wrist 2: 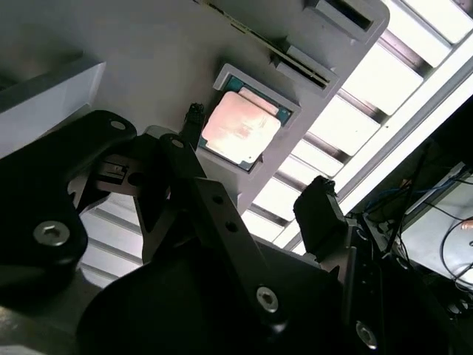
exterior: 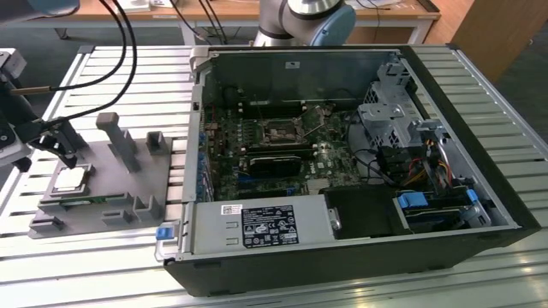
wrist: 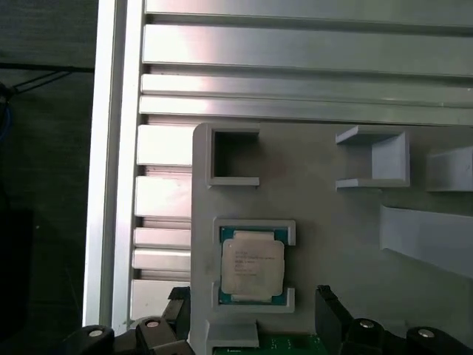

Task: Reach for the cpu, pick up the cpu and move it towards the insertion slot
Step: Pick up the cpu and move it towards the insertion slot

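Observation:
The cpu point(exterior: 70, 181) is a small flat silvery chip lying in its square nest on the grey fixture point(exterior: 111, 199), at the exterior view's left. My gripper point(exterior: 50, 156) hovers just above it, open, with nothing between its fingers. In the first wrist view the cpu point(wrist: 253, 262) lies flat, and the two black fingertips point(wrist: 329, 307) stand wider apart than the chip. The second wrist view shows the cpu point(wrist 2: 240, 127) beyond the open gripper point(wrist 2: 255, 166). The insertion slot point(exterior: 283, 133) is the metal-framed socket on the motherboard inside the case.
The open computer case point(exterior: 445, 70) takes up the exterior view's middle and right, with a labelled power supply point(exterior: 265, 226), a drive cage point(exterior: 389, 119) and cables. Grey posts point(exterior: 120, 138) rise from the fixture; a green circuit strip point(exterior: 81, 204) lies in it. The table point(exterior: 102, 269) is slatted aluminium.

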